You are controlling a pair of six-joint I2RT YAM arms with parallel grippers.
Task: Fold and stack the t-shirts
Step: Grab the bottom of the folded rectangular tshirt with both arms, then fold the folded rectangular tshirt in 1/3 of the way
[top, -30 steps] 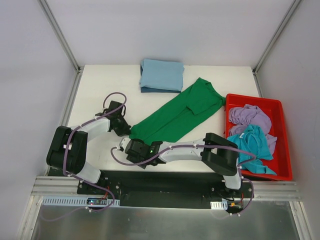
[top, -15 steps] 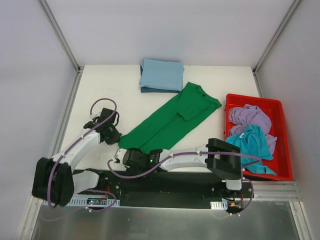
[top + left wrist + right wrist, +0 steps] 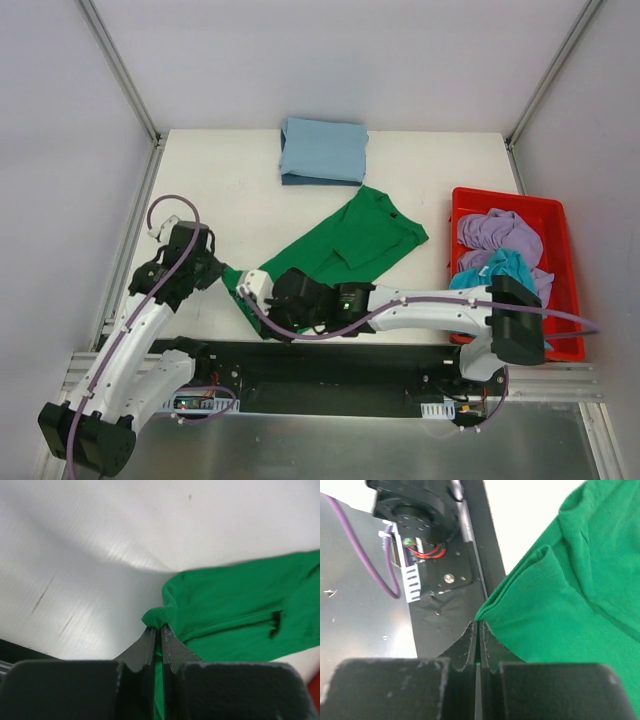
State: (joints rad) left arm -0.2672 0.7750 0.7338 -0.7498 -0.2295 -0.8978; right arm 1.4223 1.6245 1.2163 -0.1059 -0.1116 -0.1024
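The dark green t-shirt [image 3: 345,250] lies stretched diagonally across the white table, its lower hem at the near left. My left gripper [image 3: 222,272] is shut on one hem corner; the left wrist view shows the cloth [image 3: 240,605] bunched between the closed fingertips of this gripper [image 3: 160,627]. My right gripper [image 3: 262,322] is shut on the other hem corner at the table's near edge; in the right wrist view the cloth [image 3: 570,580] is pinched by this gripper [image 3: 478,622] above the black base plate. A folded light blue t-shirt [image 3: 322,150] lies at the back.
A red plastic tub [image 3: 563,290] stands at the right edge, holding a crumpled lilac shirt [image 3: 500,232] and a teal shirt [image 3: 505,282]. The black mounting plate [image 3: 445,585] and a purple cable [image 3: 360,545] lie just beyond the table's near edge.
Both grippers have dragged the green shirt toward the near left; its collar end has slid away from the tub. The left arm has swung outward to the left.
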